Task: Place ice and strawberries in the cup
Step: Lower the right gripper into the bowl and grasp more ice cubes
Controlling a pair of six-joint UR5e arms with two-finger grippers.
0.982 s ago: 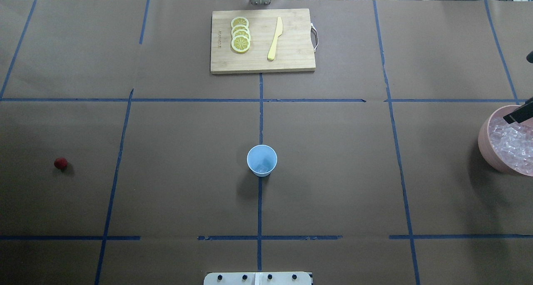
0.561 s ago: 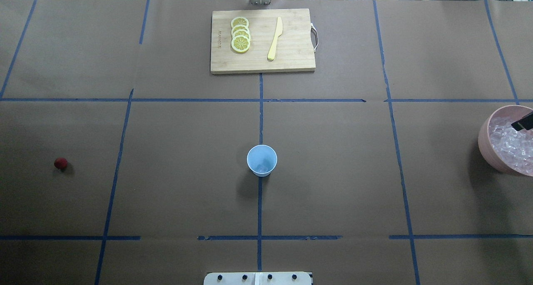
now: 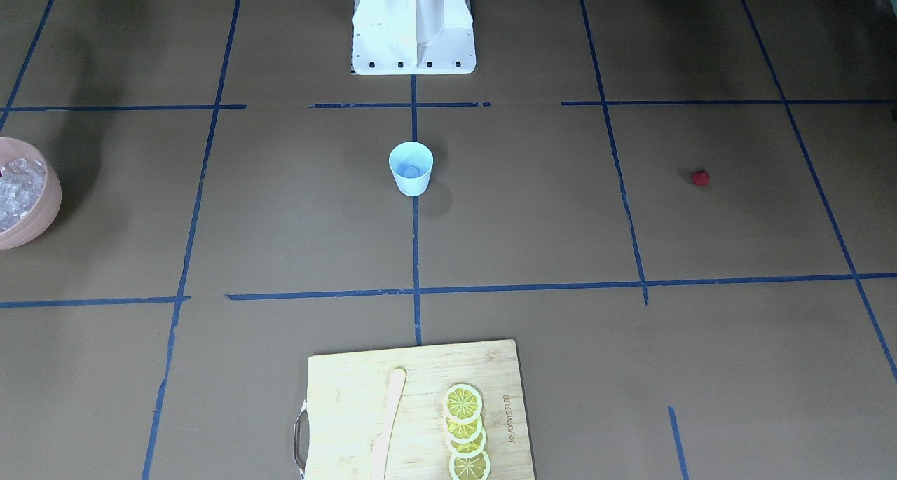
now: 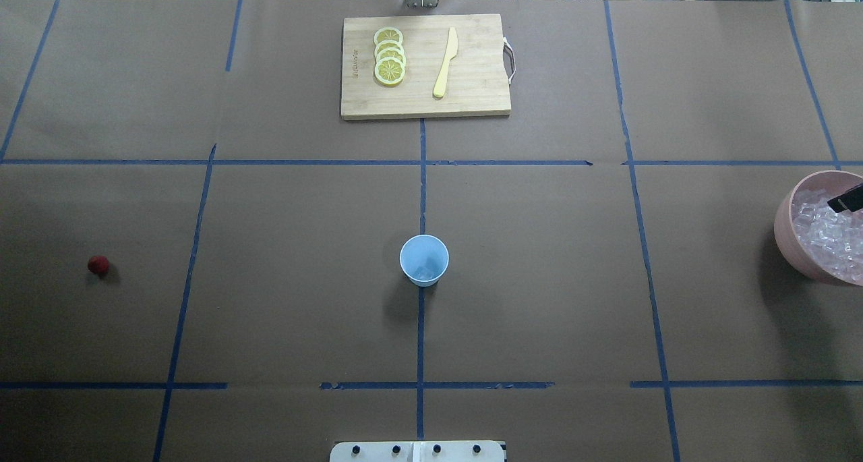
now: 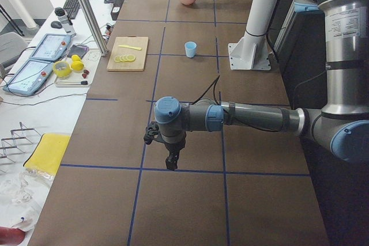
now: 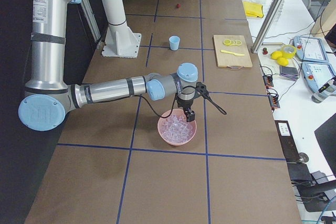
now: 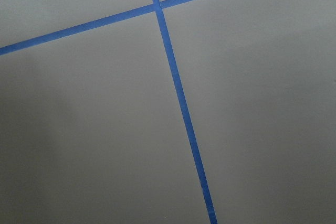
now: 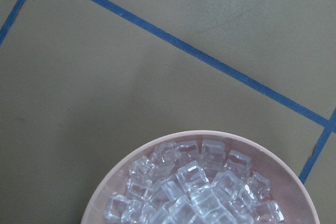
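Observation:
The light-blue cup [image 4: 424,260] stands upright at the table's middle, also in the front view [image 3: 411,169]; a clear cube seems to lie in its bottom. The ice [image 4: 826,236] heaps in a pink bowl [image 4: 782,226] at the far right, and shows in the lower part of the right wrist view [image 8: 194,187]. The strawberry [image 4: 98,265] lies alone at the far left. My right gripper [image 6: 188,113] hangs over the bowl's far rim; only a dark tip [image 4: 848,199] shows overhead, and I cannot tell its state. My left gripper [image 5: 171,162] hovers over bare table; I cannot tell its state.
A wooden cutting board [image 4: 472,91] at the table's far side carries lemon slices [image 4: 390,57] and a pale knife [image 4: 445,63]. The robot's white base [image 3: 413,24] stands at the near edge. Blue tape lines cross the brown table cover.
The dark part of my right gripper over the bowl shifted toward the right edge of the overhead view a second ago, so less of it shows. Cup and strawberry have not moved.

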